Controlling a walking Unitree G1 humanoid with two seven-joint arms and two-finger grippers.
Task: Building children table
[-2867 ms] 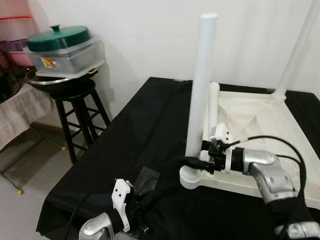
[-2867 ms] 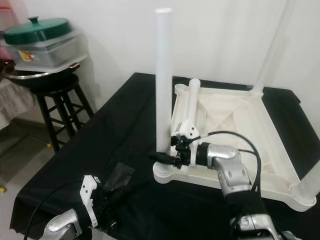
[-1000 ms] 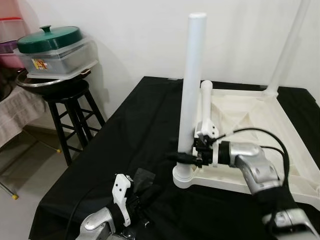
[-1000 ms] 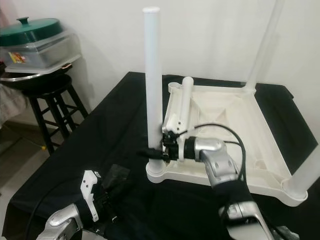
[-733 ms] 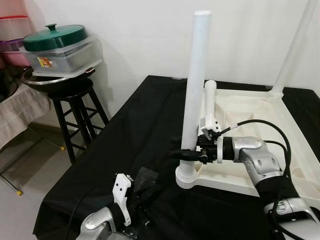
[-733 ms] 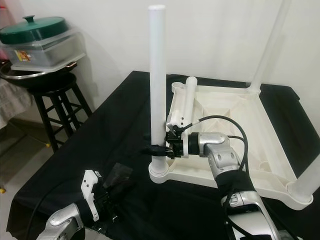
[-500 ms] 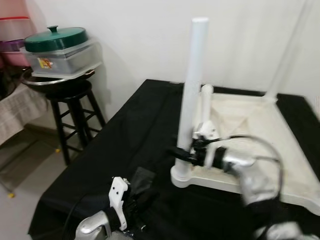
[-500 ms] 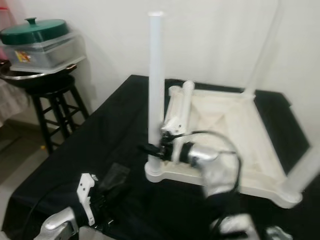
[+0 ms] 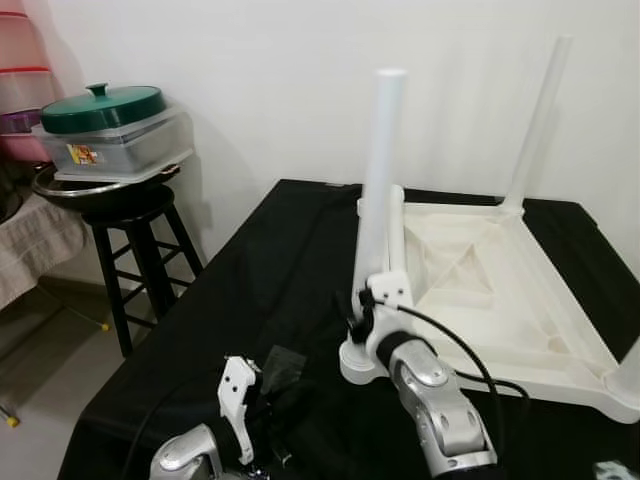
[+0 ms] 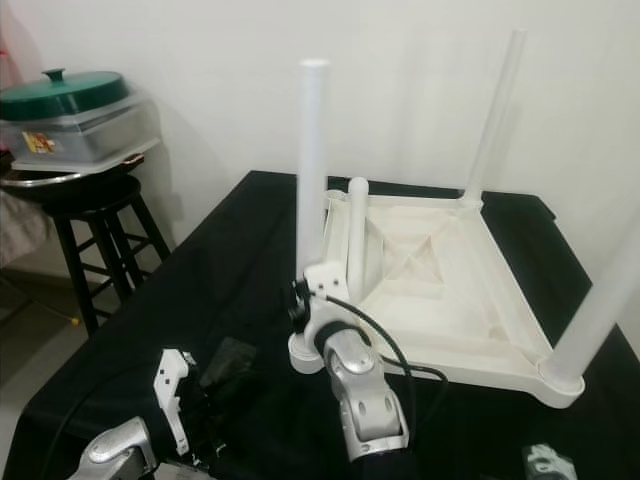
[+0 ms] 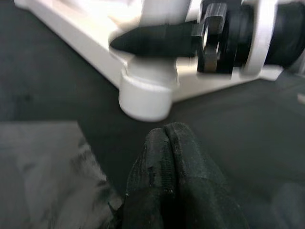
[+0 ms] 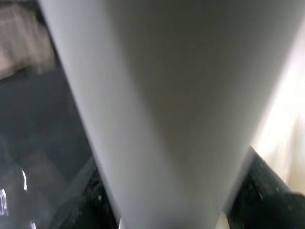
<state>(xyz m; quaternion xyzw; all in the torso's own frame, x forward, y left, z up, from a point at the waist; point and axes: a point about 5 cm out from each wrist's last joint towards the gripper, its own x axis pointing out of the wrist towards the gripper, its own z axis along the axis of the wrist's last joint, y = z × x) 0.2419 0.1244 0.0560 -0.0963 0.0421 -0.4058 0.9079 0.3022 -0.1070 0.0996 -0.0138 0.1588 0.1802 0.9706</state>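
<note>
Head views: an upturned white plastic children's table (image 9: 500, 290) lies on a black cloth-covered surface (image 9: 270, 270), and a tall white tubular leg (image 9: 374, 200) stands in its near-left corner socket. The right gripper (image 9: 356, 318) clasps this leg low down.

Left wrist view: the left gripper (image 11: 167, 143) hovers with fingers together, holding nothing.

Right wrist view: black fingers (image 12: 267, 183) flank the leg

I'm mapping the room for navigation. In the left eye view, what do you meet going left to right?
Green-lidded container on the black stool → upright white leg → upturned white tabletop → far corner leg.
</note>
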